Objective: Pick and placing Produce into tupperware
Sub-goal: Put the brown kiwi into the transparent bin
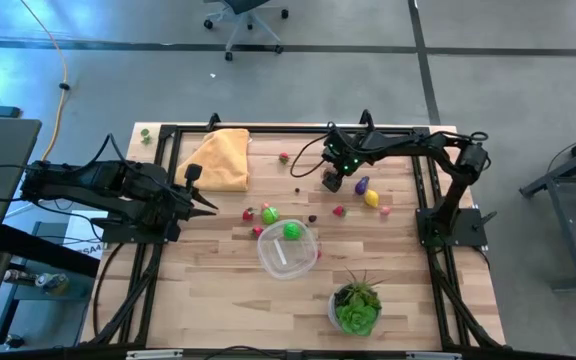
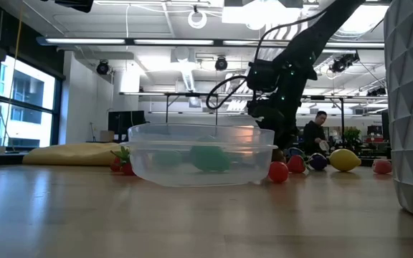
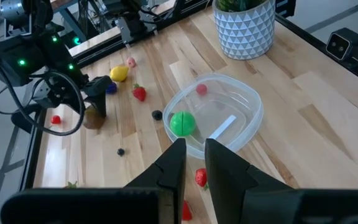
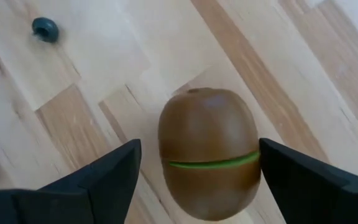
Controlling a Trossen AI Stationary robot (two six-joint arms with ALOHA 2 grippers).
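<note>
Right end effector [image 4: 194, 171] is down over a brown kiwi [image 4: 209, 162] toward the far side of the table [image 1: 218, 300], fingers spread wide with the kiwi sitting between them, one finger on either side, not squeezed yet as far as I can see. The kiwi has a thin green seam around its middle and lies on the wood. Left end effector [image 3: 194, 158] hangs over the left side of the table, fingers nearly together and nothing in them. The clear round tupperware [image 1: 288, 251] sits around the middle of the table, a bit toward the near edge, with a green ball-shaped fruit [image 1: 292, 230] in it. Loose produce is scattered beyond it: a yellow lemon [image 1: 372, 198], a purple piece [image 1: 362, 184], a strawberry [image 3: 140, 93], a few tiny dark berries. A yellow cloth [image 1: 218, 158] lies at the far left corner, and a potted plant [image 1: 356, 305] stands by the near edge.
</note>
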